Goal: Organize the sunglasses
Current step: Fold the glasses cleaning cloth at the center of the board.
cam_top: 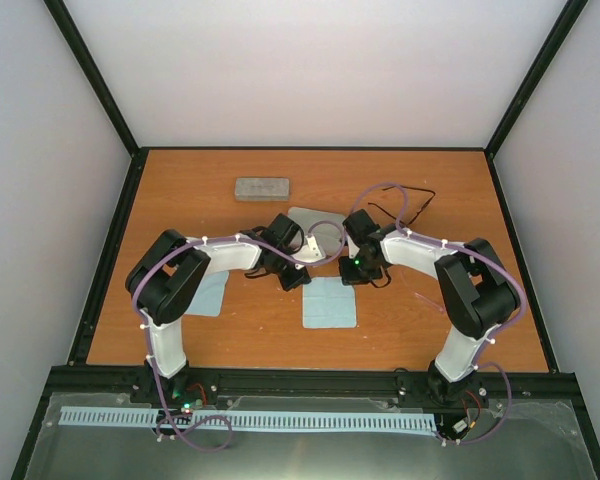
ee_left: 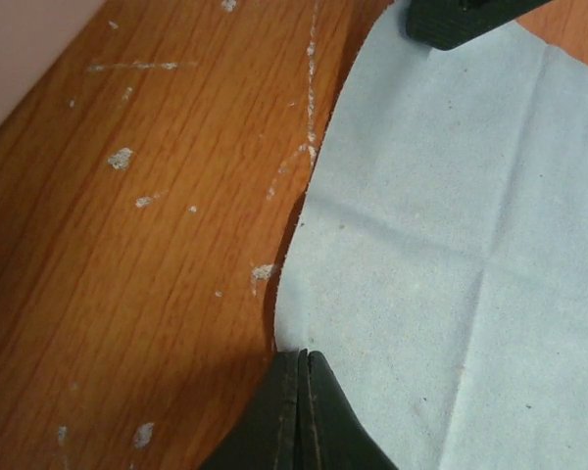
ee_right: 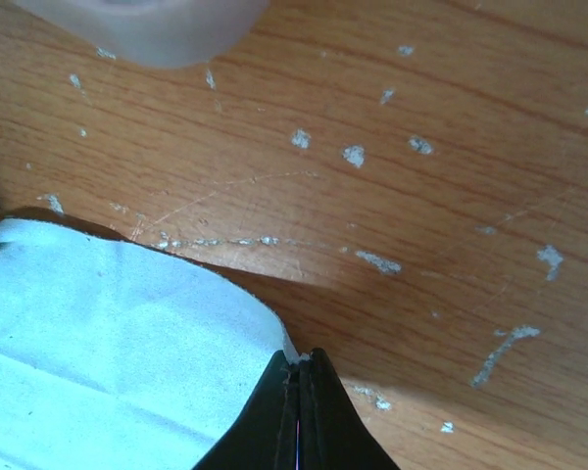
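The left hand (ee_left: pixel 299 354) is clenched on the far edge of a light-blue cloth (ee_left: pixel 441 245), its jaws pressed together with the fabric nipped at the tips. The right hand (ee_right: pixel 299 358) is likewise clenched on a rounded edge of this cloth. The tip of the opposite hand shows at the far corner of the cloth in the left wrist view. The cloth sits mid-desk between the two wrists.

The sunglasses (cam_top: pixel 408 204) lie on the desk (cam_top: pixel 400 335) toward its far right, behind the right arm, apart from both hands and from the held cloth. A grey case (cam_top: pixel 262 188) lies at the far left-centre. A second cloth (cam_top: pixel 329 302) lies flat farther from the bases. A third cloth (cam_top: pixel 210 293) lies partly under the left arm.
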